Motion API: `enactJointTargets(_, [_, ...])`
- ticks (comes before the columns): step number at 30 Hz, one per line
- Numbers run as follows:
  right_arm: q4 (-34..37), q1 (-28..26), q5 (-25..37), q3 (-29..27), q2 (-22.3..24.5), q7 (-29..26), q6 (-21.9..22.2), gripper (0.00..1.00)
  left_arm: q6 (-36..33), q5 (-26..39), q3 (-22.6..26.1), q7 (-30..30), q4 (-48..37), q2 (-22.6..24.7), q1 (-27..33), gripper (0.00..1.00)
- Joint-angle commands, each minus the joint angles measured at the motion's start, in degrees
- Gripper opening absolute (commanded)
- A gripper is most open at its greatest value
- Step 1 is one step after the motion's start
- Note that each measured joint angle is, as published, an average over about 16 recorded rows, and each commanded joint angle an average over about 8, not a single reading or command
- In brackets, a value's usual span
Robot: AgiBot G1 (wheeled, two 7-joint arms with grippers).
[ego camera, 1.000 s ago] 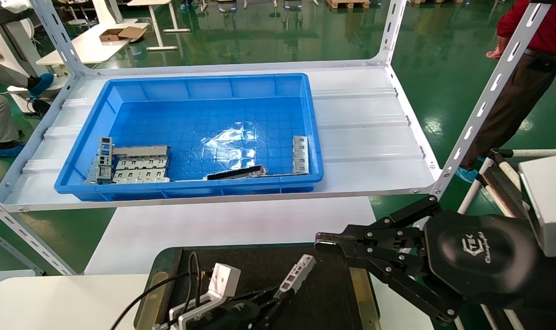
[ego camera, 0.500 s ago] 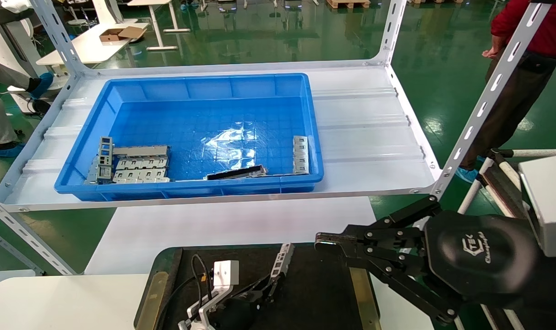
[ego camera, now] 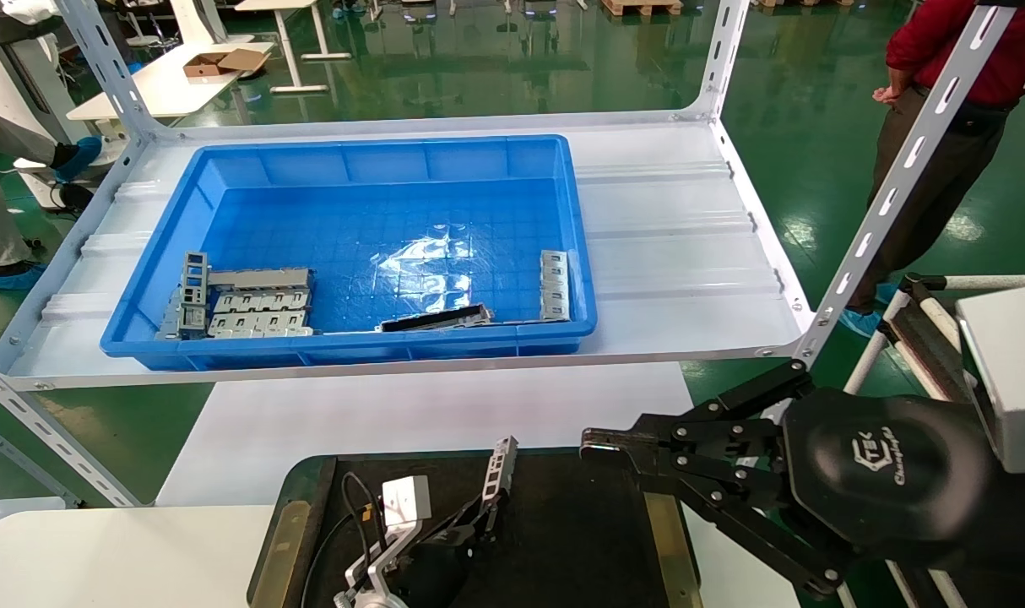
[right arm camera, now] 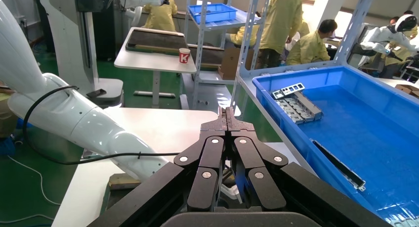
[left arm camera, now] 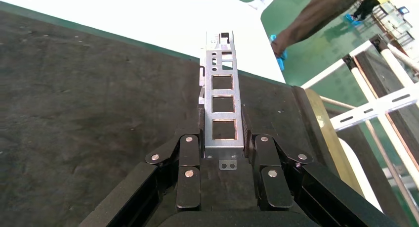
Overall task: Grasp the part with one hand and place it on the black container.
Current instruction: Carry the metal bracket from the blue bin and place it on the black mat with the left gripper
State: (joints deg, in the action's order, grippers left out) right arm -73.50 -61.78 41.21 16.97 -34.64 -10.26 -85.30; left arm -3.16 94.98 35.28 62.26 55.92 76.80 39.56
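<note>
The left tool [ego camera: 479, 530] is clamped on the part [ego camera: 499, 466] — its two fingers [left arm camera: 190, 153] press against the strip's long edges at its near end, as the left wrist view shows. The part [left arm camera: 222, 106], a silver-grey strip with a row of square cutouts, juts forward out of the grip and hangs over the black container [ego camera: 580, 540]; whether its far end touches the dark floor of the container [left arm camera: 89, 93] cannot be told. In the head view the strip stands tilted, its free end reaching toward the container's far edge.

The right tool [ego camera: 601, 447] is over the far right corner of the black container, its fingertips pressed together with nothing between them — the right wrist view shows them meeting in one line [right arm camera: 227, 119].

Beyond the black container, a blue bin [ego camera: 369, 152] sits on a white shelf [ego camera: 673, 245]. Inside it lie a bunch of grey brackets [ego camera: 242, 302], a dark bar [ego camera: 436, 318] and one more grey strip [ego camera: 554, 285] by the bin's right wall.
</note>
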Motion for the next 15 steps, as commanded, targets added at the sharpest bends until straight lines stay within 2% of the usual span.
enactJointTargets(1, [0.0, 0.0, 0.0, 0.01, 0.0, 0.0, 0.0, 0.0, 1.01, 0.18, 0.21, 0.57, -0.02, 0.09, -0.11, 0.0])
enactJointTargets(15, [0.0, -0.01, -0.03, 0.05, 0.02, 0.03, 0.02, 0.0, 5.01, -0.71, 2.0, 1.56, 1.88, -0.22, -2.01, 0.0])
